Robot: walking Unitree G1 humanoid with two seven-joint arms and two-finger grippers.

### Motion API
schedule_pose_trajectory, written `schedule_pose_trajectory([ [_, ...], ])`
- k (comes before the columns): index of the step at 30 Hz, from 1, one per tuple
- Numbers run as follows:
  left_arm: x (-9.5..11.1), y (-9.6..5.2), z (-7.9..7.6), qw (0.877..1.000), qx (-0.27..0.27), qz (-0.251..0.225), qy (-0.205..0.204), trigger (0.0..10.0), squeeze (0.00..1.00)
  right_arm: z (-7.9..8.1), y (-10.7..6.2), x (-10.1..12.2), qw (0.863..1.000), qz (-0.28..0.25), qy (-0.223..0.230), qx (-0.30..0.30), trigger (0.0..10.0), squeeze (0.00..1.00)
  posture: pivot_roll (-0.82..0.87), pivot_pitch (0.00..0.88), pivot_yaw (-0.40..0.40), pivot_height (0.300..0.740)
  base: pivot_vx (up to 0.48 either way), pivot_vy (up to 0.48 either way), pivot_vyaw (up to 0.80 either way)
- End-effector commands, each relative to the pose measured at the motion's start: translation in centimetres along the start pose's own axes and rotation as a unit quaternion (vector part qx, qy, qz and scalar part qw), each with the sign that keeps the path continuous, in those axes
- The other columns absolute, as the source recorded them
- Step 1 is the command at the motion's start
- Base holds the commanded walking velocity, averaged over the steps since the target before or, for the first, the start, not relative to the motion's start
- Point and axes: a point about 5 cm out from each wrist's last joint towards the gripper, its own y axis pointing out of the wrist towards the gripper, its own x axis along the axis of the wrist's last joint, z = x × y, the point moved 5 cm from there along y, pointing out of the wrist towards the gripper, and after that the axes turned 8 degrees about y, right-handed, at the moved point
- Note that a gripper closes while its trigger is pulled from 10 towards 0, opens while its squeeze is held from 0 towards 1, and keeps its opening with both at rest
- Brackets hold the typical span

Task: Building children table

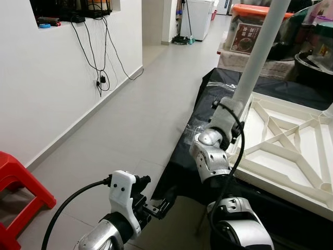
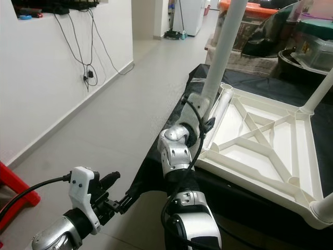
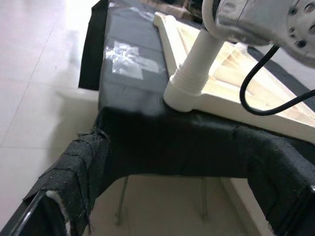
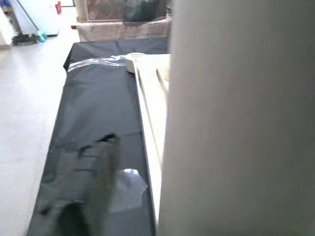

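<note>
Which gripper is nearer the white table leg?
Right. The right gripper is open beside the leg standing in the upturned tabletop; the left gripper hangs low beside the black-covered table's edge, apart from the leg.

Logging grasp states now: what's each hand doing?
Left hand: open, empty, low beside the black bench.
Right hand: open, beside the white leg standing in the tabletop corner.
</note>
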Motion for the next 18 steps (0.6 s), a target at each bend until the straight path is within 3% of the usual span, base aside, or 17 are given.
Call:
schedule_pose_trajectory([
  [1, -0.5, 0.0, -0.1, 1.000, -0.001, 0.009, 0.003, 10.0, 0.00, 1.3, -1.3, -1.2, 0.999, 0.036, 0.019, 0.018, 10.0, 1.00, 0.09, 0.036, -0.068, 0.740, 0.000, 0.000, 0.00],
  [5, -0.3, -0.1, -0.1, 1.000, -0.003, 0.007, 0.006, 10.0, 0.00, 1.5, -1.5, -0.8, 0.999, 0.028, 0.028, 0.022, 10.0, 1.00, 0.09, 0.039, -0.065, 0.740, 0.000, 0.000, 0.00],
  [6, -0.3, -0.1, -0.1, 1.000, -0.003, 0.007, 0.007, 10.0, 0.00, 1.7, -1.6, -0.6, 0.999, 0.023, 0.032, 0.026, 10.0, 0.73, 0.09, 0.040, -0.066, 0.740, 0.000, 0.000, 0.00],
  [7, -0.5, -0.1, -0.2, 1.000, -0.003, 0.008, 0.006, 10.0, 0.00, 1.8, -1.7, -0.2, 0.999, 0.015, 0.035, 0.034, 10.0, 0.00, 0.09, 0.040, -0.066, 0.740, 0.000, 0.000, 0.00],
  [15, -0.7, 0.0, -0.1, 1.000, -0.003, 0.009, 0.007, 10.0, 0.00, 1.2, -1.8, 0.5, 0.998, -0.001, 0.037, 0.057, 10.0, 0.00, 0.09, 0.038, -0.066, 0.740, 0.000, 0.000, 0.00],
  [18, -0.8, 0.1, 0.0, 1.000, -0.004, 0.008, 0.008, 10.0, 0.00, 0.7, -1.6, 0.9, 0.994, -0.023, 0.012, 0.106, 10.0, 0.00, 0.08, 0.034, -0.063, 0.740, 0.000, 0.000, 0.00],
])
